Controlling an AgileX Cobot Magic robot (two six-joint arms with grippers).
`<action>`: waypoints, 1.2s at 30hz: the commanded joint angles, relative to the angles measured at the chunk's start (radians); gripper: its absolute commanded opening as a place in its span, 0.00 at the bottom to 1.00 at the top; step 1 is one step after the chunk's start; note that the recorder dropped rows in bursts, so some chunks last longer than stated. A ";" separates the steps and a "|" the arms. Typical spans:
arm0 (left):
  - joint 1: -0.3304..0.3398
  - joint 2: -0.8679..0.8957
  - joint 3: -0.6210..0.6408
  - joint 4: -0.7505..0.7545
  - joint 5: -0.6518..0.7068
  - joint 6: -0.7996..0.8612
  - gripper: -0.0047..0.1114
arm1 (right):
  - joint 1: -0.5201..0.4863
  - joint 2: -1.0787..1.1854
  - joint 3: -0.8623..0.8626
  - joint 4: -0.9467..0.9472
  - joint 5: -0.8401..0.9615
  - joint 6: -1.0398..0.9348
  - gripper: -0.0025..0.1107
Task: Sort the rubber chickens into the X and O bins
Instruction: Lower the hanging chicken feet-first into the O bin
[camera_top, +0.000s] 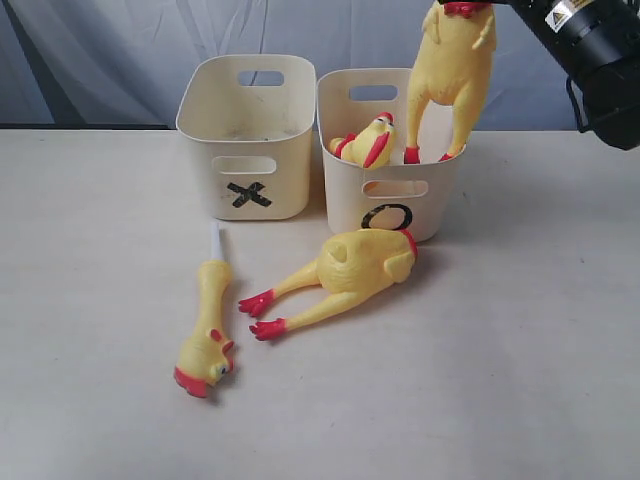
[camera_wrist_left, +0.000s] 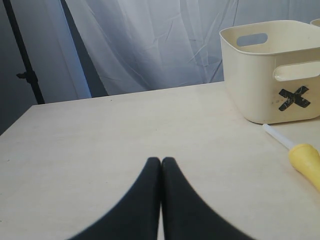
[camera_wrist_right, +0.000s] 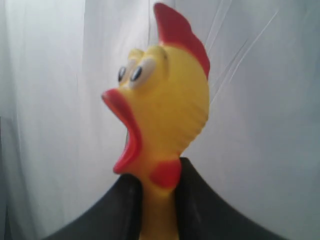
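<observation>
Nearest, the left gripper sat low over the table with its fingers pressed together on nothing, while the head-and-neck piece and the headless body lay flat in front of the bins. Farther back, the right gripper pinched a whole chicken by the neck — its long axis hung straight down from the fingers, feet over the opening of the O bin, just beside the X bin — so the coming move looked like a plain lowering and release.

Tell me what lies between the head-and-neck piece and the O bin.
The headless chicken body lies there, its red feet toward the head-and-neck piece, its collar end just in front of the O bin. The exterior view shows this.
</observation>
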 joint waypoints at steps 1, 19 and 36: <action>-0.009 -0.005 0.004 0.001 -0.001 -0.003 0.04 | -0.002 0.008 -0.010 -0.002 0.014 0.001 0.01; -0.009 -0.005 0.004 0.001 -0.001 -0.003 0.04 | 0.010 0.069 -0.180 -0.118 0.309 0.157 0.01; -0.009 -0.005 0.004 0.001 -0.001 -0.003 0.04 | 0.092 0.199 -0.315 -0.118 0.485 0.157 0.01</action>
